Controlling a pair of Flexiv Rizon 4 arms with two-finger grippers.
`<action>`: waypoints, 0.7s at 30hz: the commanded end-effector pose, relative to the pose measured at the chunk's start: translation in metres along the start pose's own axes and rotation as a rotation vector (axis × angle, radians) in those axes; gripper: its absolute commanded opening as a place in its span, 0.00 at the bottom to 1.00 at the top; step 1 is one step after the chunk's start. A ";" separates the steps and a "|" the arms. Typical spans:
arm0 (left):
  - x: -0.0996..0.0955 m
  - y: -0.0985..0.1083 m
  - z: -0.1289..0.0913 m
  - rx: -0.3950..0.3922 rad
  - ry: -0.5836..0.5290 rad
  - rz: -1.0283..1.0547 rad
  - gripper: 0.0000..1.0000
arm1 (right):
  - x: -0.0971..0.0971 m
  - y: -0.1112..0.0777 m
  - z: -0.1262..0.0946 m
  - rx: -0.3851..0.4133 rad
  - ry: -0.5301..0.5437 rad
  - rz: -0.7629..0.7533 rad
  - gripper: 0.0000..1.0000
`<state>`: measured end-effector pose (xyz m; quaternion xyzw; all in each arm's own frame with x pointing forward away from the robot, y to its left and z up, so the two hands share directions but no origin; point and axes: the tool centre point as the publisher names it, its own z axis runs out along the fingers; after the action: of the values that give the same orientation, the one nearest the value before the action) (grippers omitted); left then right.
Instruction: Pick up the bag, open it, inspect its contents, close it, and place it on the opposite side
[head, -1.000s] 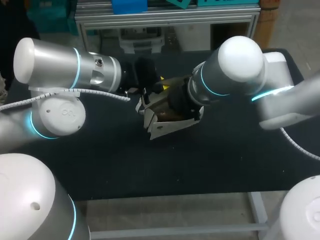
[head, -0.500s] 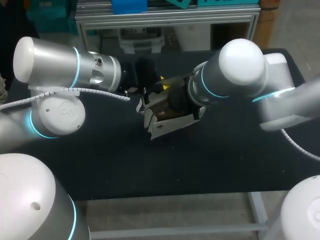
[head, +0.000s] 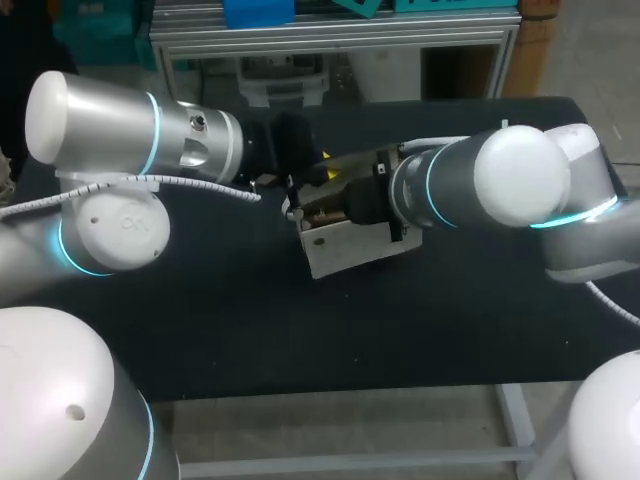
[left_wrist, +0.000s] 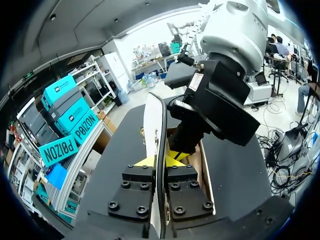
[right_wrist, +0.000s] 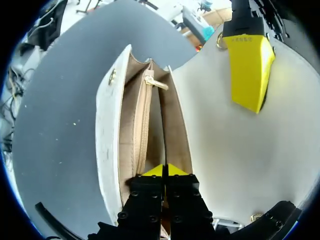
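A white bag (head: 345, 250) with a beige lining stands mid-table between my two grippers. My left gripper (head: 297, 188) is shut on the edge of the bag's white flap (left_wrist: 154, 117), which runs edge-on between its yellow tips (left_wrist: 161, 160). My right gripper (head: 367, 195) is at the bag's mouth from the other side. In the right wrist view it (right_wrist: 164, 171) is shut in the bag's open mouth, beside a zipped pocket (right_wrist: 142, 115). The flap's inner face (right_wrist: 225, 150) spreads beside it, with a left fingertip (right_wrist: 248, 70) against it.
The black tabletop (head: 250, 340) spreads around the bag, with free room toward the front edge and to both sides. An aluminium frame runs along the table's far edge (head: 330, 40).
My right gripper has gone from wide open to shut at the bag's mouth. Its arm has swung toward the front and to the right. The bag's white side now faces up more. The left gripper held still.
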<state>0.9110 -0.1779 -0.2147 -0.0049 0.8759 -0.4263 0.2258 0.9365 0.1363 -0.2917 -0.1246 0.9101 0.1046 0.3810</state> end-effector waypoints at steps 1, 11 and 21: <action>0.005 -0.004 0.001 -0.019 -0.008 0.005 0.00 | -0.003 0.003 -0.029 0.003 -0.136 0.008 0.00; 0.012 -0.009 -0.002 -0.038 -0.015 0.015 0.00 | -0.007 0.004 -0.043 -0.001 -0.171 0.012 0.00; 0.014 -0.007 -0.006 -0.042 -0.018 0.003 0.00 | -0.004 0.003 -0.040 -0.014 -0.140 0.025 0.28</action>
<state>0.8964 -0.1807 -0.2112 -0.0122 0.8837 -0.4059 0.2328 0.9119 0.1304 -0.2578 -0.1136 0.9053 0.1143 0.3930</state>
